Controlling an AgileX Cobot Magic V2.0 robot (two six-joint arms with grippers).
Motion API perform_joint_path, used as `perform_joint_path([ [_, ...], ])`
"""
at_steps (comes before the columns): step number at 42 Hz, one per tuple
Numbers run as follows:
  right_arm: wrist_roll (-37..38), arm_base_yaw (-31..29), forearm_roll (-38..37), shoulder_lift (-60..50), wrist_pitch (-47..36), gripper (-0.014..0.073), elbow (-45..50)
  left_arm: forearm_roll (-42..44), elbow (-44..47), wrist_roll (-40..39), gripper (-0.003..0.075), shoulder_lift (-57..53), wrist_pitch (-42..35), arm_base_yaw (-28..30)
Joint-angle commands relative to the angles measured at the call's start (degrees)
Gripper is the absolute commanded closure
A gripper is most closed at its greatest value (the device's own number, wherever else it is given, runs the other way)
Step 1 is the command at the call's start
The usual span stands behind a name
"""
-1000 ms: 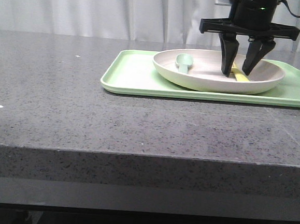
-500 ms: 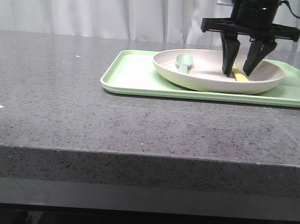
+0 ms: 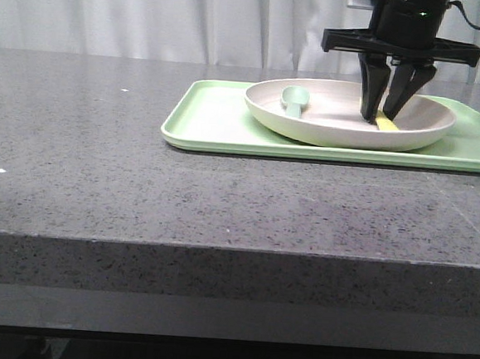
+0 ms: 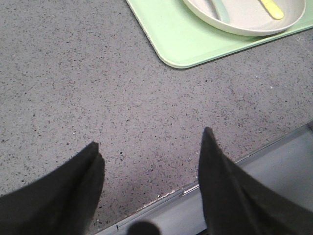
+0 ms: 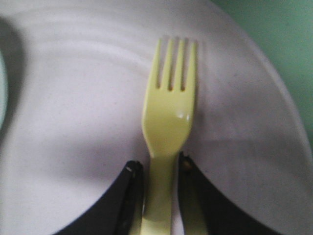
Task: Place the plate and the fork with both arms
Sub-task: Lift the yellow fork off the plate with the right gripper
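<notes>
Where half a second ago stood parted with clear gap around the yellow strip, now drawn in close: right gripper point(image 3: 381, 117), black and tapered, closing around the handle of the small slim bright-yellow plastic fork point(image 5: 168, 127). Seen from the right wrist, both dark fingers point(image 5: 128, 196) around the narrow stem below the fork's head, not yet pressing on it. Judged to be the grasp not yet made, so finishing the close looks next, then lift-out of the fork; not yet raised, still lying flat in the dish.

Fork: glossy, smooth, with a small highlight on the shoulder, three slots between short tines, widening then necking to a thin stem. Lies toward the right of the large round shallow off-white plate point(image 3: 410, 136), whose surface looks matte, faintly ringed, with a raised rim. Toward the plate's left side, a pale teal-green spoon with a rounded bowl point(image 3: 295, 98), untouched.

Beneath the plate, a flat rectangular light-green tray point(image 3: 211, 119) with rounded corners and low lip, at centre right of the front frame. Under that, a dark grey speckled stone-like tabletop point(image 3: 140, 180), hard and slightly sheened.

Left gripper point(image 4: 151, 161) hanging wide apart near the table edge, holding nothing, well clear of the tray at the upper right of its frame.
</notes>
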Motion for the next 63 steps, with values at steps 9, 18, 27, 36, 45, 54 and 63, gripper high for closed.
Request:
perform_joint_path([
  [9,-0.54,-0.33,0.31,-3.44,5.66,0.0449,-1.69,-0.82,-1.44,0.13,0.0299,-0.30,-3.24,0.19],
  [18,-0.54,-0.33,0.51,-3.44,5.66,0.0519,-1.65,-0.82,-1.44,0.13,0.0299,-0.30,-3.24,0.19],
  [27,-0.62,-0.33,0.51,-3.64,5.66,0.0549,-1.65,-0.82,-1.44,0.13,0.0299,-0.30,-3.24,0.19],
  [36,-1.30,-0.33,0.51,-6.97,5.66,0.0549,-1.65,-0.82,-1.44,0.13,0.0299,-0.30,-3.24,0.19],
  [45,-3.09,-1.15,0.46,-12.18,5.66,0.0549,-1.65,-0.82,-1.44,0.13,0.0299,-0.30,-3.24,0.19],
  [54,-3.49,-4.83,0.46,-16.62,5.66,0.0549,-1.65,-0.82,-1.44,0.13,0.0299,-0.30,-3.19,0.19],
  [63,-4.77,-9.01,0.46,-17.46,5.66,0.0549,-1.63,-0.82,-1.44,0.13,0.0299,-0.30,-2.28,0.19],
])
